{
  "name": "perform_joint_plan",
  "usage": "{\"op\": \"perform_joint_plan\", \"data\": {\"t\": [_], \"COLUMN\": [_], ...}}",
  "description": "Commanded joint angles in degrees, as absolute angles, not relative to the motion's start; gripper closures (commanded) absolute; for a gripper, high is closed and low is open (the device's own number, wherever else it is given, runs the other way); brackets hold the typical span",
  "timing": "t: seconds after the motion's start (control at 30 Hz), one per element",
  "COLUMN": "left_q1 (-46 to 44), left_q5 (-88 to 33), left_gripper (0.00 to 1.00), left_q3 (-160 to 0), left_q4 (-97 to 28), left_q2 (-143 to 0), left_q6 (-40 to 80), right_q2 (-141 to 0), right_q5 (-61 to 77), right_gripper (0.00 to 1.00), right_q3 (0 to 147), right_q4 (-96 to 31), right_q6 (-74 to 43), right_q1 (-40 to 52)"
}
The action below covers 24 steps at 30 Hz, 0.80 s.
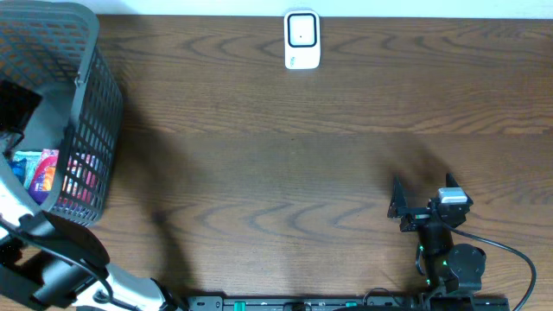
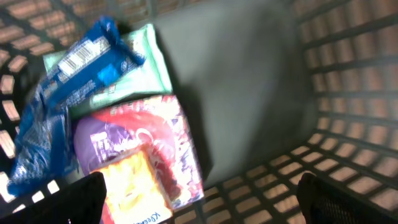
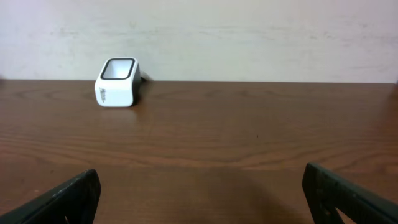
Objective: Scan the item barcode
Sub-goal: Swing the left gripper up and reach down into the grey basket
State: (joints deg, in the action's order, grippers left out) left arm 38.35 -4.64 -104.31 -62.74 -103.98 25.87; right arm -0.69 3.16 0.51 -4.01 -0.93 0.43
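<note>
The white barcode scanner (image 1: 302, 39) stands at the table's far edge and shows far left in the right wrist view (image 3: 117, 82). Inside the dark mesh basket (image 1: 82, 104) lie several items: a blue packet with a barcode (image 2: 68, 93), a mint-green pack (image 2: 140, 68), a purple and red box (image 2: 155, 140) and an orange tissue pack (image 2: 130, 193). My left gripper (image 2: 202, 205) hangs open over them, touching none. My right gripper (image 3: 202, 199) is open and empty above bare table, low on the right (image 1: 399, 207).
The basket's mesh walls (image 2: 348, 93) close in around the left gripper. The left arm (image 1: 52, 259) reaches up from the bottom left corner into the basket. Brown wooden table (image 1: 285, 173) lies between the basket and the right arm.
</note>
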Motion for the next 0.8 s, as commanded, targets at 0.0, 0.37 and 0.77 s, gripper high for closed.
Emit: {"op": "perform_joint_plan", "data": {"t": [0.0, 0.37, 0.77], "left_q1": [38.2, 38.1, 36.7], "left_q5": [-4.6, 1.8, 1.8], "left_gripper": [0.02, 0.02, 0.10], "left_q3": [-102.5, -94.0, -85.3], "left_q4": [-64.0, -66.3, -60.9], "left_q2": [-107.2, -113.0, -113.0], "left_q6": [28.9, 36.1, 36.3], "right_q2": [-0.3, -0.3, -0.3], "right_q5": [3.3, 3.3, 3.3], "right_gripper": [0.01, 0.01, 0.01], "right_q3": [0.3, 0.3, 0.3], "right_q4": [-4.1, -4.1, -4.1], "right_q6": [-0.3, -0.3, -0.3], "right_q1": [0.1, 0.1, 0.1]}}
